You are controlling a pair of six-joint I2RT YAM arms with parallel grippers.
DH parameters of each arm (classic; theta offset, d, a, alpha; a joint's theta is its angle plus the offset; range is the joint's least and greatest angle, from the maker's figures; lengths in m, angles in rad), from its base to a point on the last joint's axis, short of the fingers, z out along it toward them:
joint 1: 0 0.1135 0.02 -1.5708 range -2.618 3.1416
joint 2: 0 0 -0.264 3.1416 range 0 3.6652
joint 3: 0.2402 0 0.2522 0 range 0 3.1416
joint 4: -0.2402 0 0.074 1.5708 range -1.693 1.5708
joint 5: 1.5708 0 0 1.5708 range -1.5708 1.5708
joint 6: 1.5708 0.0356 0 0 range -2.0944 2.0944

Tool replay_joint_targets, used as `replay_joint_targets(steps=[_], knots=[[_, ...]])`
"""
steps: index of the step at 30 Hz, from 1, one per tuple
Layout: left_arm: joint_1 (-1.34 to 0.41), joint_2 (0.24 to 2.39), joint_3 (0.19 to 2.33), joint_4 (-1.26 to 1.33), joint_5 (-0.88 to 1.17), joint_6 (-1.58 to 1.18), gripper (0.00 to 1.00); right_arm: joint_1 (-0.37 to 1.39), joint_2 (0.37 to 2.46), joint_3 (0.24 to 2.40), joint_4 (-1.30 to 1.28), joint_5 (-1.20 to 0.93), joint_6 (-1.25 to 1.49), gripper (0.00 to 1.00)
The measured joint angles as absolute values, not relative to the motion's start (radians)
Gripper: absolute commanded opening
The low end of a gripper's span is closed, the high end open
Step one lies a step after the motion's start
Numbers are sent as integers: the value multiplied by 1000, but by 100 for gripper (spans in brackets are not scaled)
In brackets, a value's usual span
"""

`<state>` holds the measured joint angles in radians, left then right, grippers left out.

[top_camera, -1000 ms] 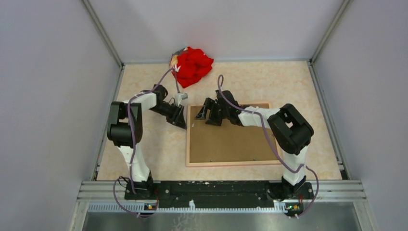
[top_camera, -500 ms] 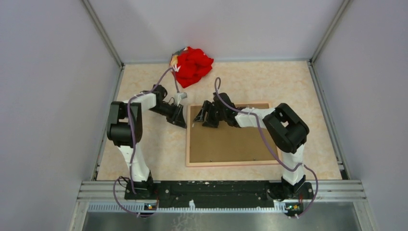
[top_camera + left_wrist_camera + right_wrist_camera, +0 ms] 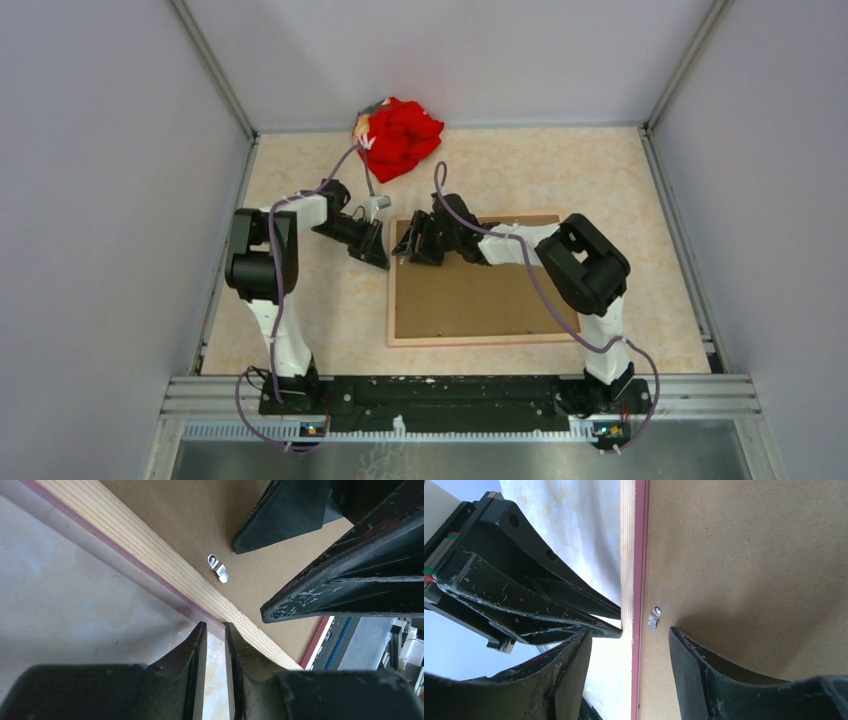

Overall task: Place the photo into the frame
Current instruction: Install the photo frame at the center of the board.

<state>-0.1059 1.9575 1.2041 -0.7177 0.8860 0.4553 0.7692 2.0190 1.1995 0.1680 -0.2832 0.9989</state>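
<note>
The frame (image 3: pixel 480 300) lies back-up on the table, with its brown hardboard backing on top and a light wood rim. The photo is hidden. My left gripper (image 3: pixel 380 258) is shut with only a narrow slit and empty. In the left wrist view its tips (image 3: pixel 215 627) are at the outer side of the frame's left rail (image 3: pixel 150 550). My right gripper (image 3: pixel 408 245) is open. In the right wrist view it (image 3: pixel 629 635) straddles that same rail (image 3: pixel 627 555), one finger over the backing (image 3: pixel 749 555), beside a small metal clip (image 3: pixel 654 616).
A red cloth bundle (image 3: pixel 400 135) lies at the back of the table, behind the left arm. The two grippers are close together at the frame's far left corner. Grey walls close in the table on three sides.
My right gripper has moved left across the backing to the frame's left rail, close to the left gripper. The left arm has barely moved.
</note>
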Motion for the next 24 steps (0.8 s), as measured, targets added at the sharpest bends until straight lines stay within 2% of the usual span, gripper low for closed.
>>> replay_joint_targets(steps=[10, 24], knots=[[-107, 1967, 1204, -714, 904, 442, 24, 770, 2053, 1228, 183, -290, 1000, 49], [-107, 1968, 1204, -712, 908, 442, 23, 770, 2069, 1250, 170, -302, 999, 46]])
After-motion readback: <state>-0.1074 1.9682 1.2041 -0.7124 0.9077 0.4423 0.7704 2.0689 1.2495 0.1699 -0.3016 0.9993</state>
